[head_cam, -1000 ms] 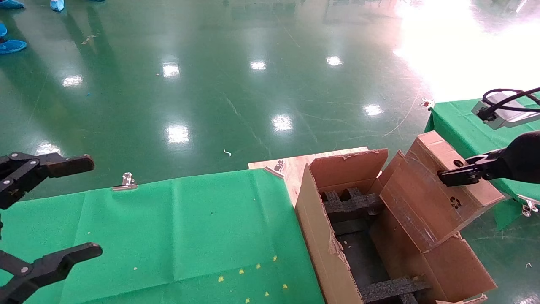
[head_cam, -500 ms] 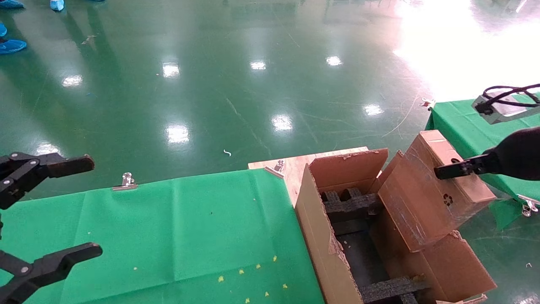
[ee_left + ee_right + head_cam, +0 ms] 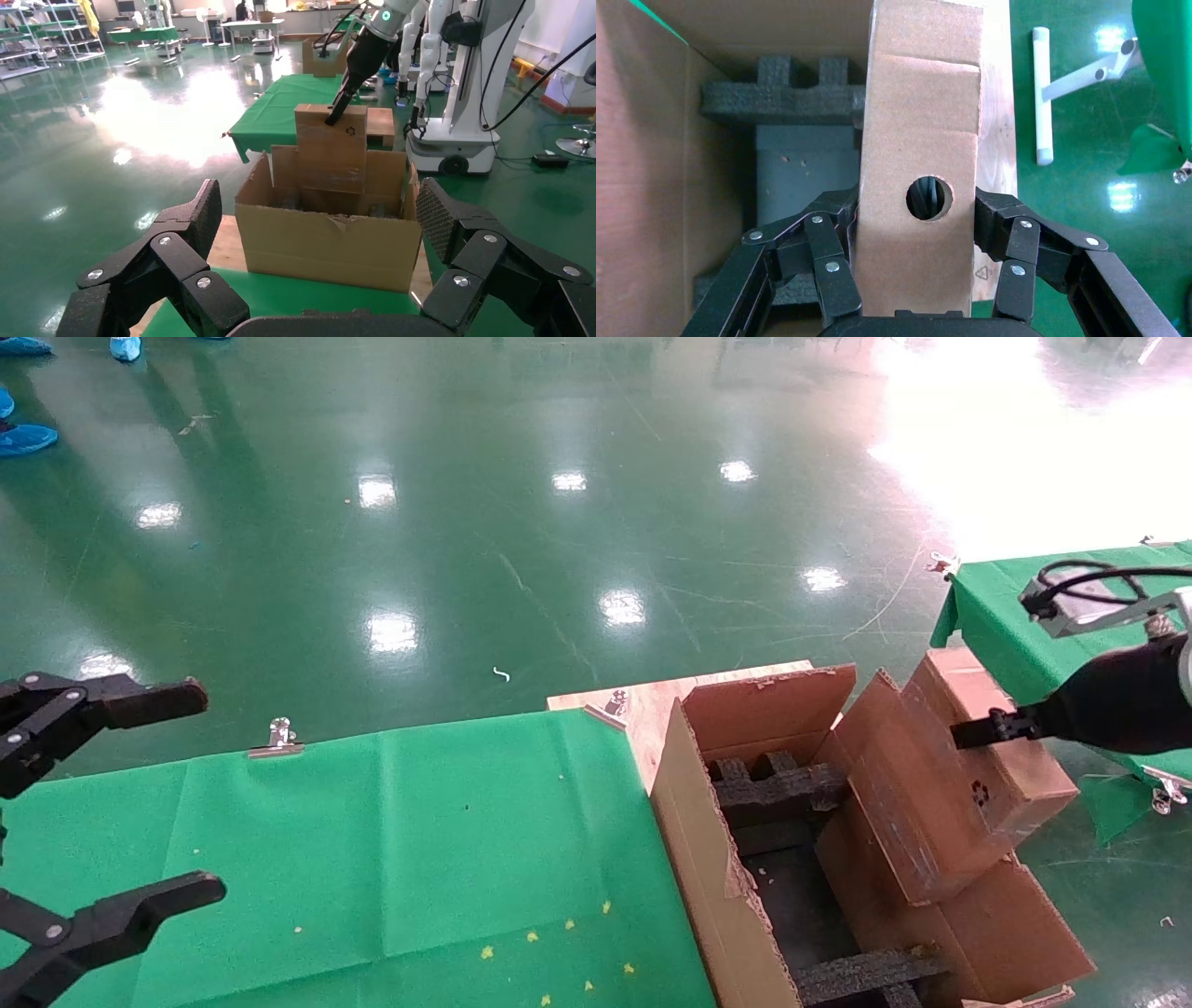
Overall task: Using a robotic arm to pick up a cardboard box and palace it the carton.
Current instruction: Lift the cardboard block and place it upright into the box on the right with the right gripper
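Clamping the cardboard box [image 3: 919, 175] on its 2 broad faces, your right gripper [image 3: 916, 232] holds it tilted above the carton [image 3: 708, 859], lower end just inside the far-right corner. Watch the risks — that corner could catch the torn right flap [image 3: 1006, 924] or black foam inserts [image 3: 778, 794] and jam, or the box could slip. Left gripper [image 3: 112, 803] hangs spread over the green table [image 3: 419, 840], idle.

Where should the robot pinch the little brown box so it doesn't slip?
Pinch the cardboard box across its broad faces near the end with the round hole, coming from that end. The right gripper already does this, a finger on each broad flat face. The box is flat, so those faces probably give the pads a steady hold over the carton.
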Action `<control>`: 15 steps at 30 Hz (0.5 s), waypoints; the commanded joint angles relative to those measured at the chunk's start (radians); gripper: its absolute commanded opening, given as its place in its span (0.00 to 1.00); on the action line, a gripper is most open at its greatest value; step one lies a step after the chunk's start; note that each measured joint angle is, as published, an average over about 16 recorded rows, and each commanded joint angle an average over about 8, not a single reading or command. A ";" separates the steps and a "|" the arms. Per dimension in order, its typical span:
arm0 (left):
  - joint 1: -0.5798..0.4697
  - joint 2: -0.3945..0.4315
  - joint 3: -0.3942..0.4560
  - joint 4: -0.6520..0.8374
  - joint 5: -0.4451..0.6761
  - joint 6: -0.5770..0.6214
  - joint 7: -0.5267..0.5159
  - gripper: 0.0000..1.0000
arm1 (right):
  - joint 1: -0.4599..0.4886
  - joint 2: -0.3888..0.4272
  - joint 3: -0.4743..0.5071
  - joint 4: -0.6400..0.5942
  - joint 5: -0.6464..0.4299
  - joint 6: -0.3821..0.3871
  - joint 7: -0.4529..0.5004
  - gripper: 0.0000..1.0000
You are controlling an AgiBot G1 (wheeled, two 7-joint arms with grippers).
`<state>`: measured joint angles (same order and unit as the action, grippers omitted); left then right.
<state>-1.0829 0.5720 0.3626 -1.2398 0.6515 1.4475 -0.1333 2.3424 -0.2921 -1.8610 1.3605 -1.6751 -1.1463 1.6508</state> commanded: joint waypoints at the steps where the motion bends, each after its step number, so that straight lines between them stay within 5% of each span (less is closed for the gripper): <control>1: 0.000 0.000 0.000 0.000 0.000 0.000 0.000 1.00 | -0.011 0.000 -0.006 0.001 -0.002 0.008 0.017 0.00; 15: 0.000 0.000 0.000 0.000 0.000 0.000 0.000 1.00 | -0.109 -0.005 -0.047 -0.001 0.012 0.105 0.014 0.00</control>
<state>-1.0829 0.5720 0.3626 -1.2398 0.6515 1.4474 -0.1332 2.2389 -0.2968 -1.9059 1.3593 -1.6720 -1.0418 1.6690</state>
